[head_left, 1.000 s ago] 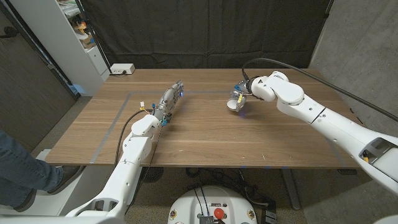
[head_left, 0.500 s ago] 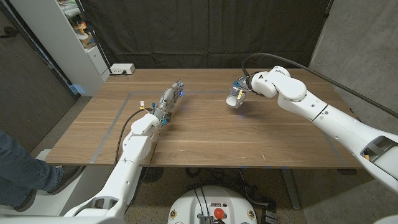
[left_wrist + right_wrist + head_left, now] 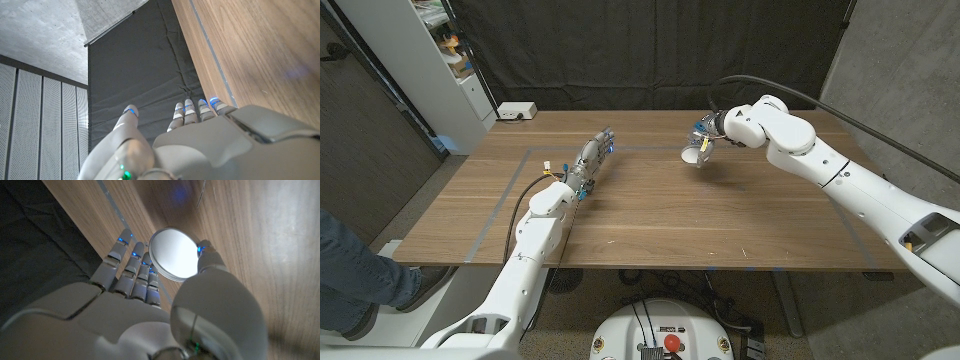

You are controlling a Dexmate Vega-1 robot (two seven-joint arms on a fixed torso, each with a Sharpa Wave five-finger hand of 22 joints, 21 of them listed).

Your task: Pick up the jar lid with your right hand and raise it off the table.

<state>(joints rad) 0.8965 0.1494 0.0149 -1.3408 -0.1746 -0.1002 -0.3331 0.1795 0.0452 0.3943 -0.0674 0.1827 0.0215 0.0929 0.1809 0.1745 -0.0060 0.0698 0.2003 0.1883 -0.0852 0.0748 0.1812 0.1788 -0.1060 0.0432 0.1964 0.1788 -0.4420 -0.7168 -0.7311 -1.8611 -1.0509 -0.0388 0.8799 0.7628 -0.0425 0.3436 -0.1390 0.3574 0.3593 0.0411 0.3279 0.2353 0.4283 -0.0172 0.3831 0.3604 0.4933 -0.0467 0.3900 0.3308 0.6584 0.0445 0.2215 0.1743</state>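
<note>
The jar lid [image 3: 691, 155] is a small white round disc. My right hand [image 3: 703, 140] holds it by the rim above the back right part of the wooden table [image 3: 720, 220]. In the right wrist view the jar lid [image 3: 173, 254] is pinched between the thumb and the fingers [image 3: 131, 265] of my right hand [image 3: 150, 305], with the table surface behind it. My left hand [image 3: 592, 160] is stretched out above the table at the middle left, fingers straight and apart, holding nothing. The left wrist view shows my left hand [image 3: 190, 135] with its fingertips [image 3: 192, 107] extended beside the table's edge.
A white box [image 3: 516, 111] sits at the table's back left corner. A grey tape line [image 3: 510, 185] marks a rectangle on the table. A white shelf unit [image 3: 440, 60] stands at the back left. A person's leg [image 3: 355, 275] is at the left edge.
My right hand has risen with the lid in its fingers. The left arm has not moved.
</note>
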